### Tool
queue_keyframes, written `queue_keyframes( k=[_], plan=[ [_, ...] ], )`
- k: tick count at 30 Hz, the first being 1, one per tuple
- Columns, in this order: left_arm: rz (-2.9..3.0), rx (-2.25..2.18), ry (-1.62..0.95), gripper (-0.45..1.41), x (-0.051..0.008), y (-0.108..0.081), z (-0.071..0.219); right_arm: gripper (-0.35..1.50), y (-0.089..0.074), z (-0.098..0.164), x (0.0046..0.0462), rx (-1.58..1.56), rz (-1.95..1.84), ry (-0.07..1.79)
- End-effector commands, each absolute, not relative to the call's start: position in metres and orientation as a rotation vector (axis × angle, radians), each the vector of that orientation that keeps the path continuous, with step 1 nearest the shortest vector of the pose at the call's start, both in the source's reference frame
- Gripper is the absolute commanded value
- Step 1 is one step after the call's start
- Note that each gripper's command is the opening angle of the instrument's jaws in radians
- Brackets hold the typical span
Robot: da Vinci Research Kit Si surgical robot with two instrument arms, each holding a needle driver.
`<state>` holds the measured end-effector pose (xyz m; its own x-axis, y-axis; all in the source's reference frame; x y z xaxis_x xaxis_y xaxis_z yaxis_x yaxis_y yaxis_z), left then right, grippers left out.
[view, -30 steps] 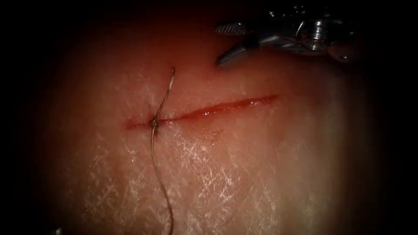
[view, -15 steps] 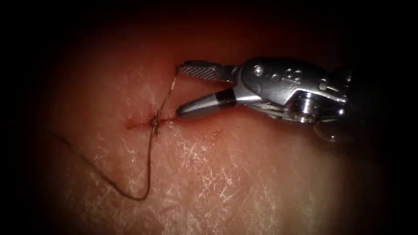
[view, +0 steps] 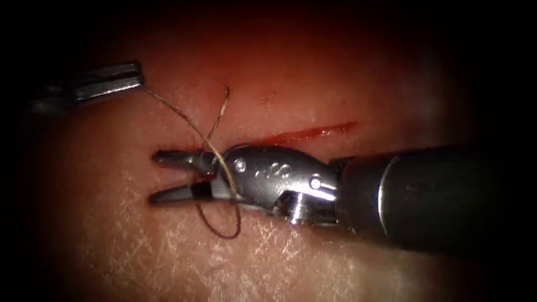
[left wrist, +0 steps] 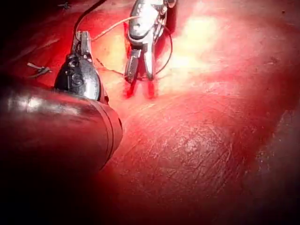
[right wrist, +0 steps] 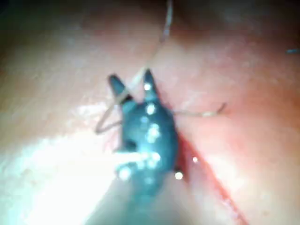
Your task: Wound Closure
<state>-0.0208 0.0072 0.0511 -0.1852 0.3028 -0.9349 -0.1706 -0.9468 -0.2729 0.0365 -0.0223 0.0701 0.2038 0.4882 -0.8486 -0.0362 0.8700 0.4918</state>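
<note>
tissue lies nearest the endoscope, pale and cross-hatched with fine lines. just beyond that, the right claw reaches in from the right on its dark shaft and lies low over the cut, its two jaws apart and pointing left, with nothing between them. thread crosses over the top of this claw just behind the jaws and hangs in a small loop on the near side of it (the knot over the cut sits under the tool here, so i cannot see it). the visible red stretch of the cut runs up and to the right from behind the claw's wrist. a short free end of thread stands up on the far side of the cut. farther back and to the left, the left claw is clamped on the long strand, which runs from its tip down to the right claw.

in the left wrist view the left claw holds the thread with jaws together, and the right claw beyond it stands open over the tissue. in the right wrist view the right claw is spread, thread passing between its tips.

no needle can be made out, in either claw or in the tissue.
</note>
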Motion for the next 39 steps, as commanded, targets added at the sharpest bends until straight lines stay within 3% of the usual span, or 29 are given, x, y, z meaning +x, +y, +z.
queue_keyframes(
  k=[1,15,18,34,35,37,39],
  plan=[
    [2.205,-1.775,-0.161,-0.45,-0.0215,0.0068,0.0526,0.1,-0.0229,0.0702,0.037,0.411,0.386,1.333],
    [2.209,-1.746,-0.227,-0.45,-0.023,0.0042,0.0615,0.1,-0.0228,0.0688,0.0347,0.404,0.413,1.491],
    [2.209,-1.748,-0.239,-0.45,-0.0234,0.0036,0.0621,0.0,-0.0227,0.0689,0.035,0.381,0.439,1.52],
    [2.227,-1.756,-0.266,-0.45,-0.0218,-0.0001,0.0606,0.1,-0.0216,0.0698,0.0335,0.242,0.797,1.458],
    [2.23,-1.754,-0.267,-0.45,-0.0219,-0.0006,0.0603,0.16,-0.0214,0.0701,0.0333,0.228,0.834,1.447],
    [2.232,-1.75,-0.268,-0.45,-0.0222,-0.0011,0.0599,0.46,-0.021,0.0706,0.0331,0.204,0.902,1.414],
    [2.233,-1.748,-0.272,-0.45,-0.0226,-0.0013,0.0596,0.56,-0.0207,0.0709,0.0329,0.183,0.958,1.375]
  ],
)
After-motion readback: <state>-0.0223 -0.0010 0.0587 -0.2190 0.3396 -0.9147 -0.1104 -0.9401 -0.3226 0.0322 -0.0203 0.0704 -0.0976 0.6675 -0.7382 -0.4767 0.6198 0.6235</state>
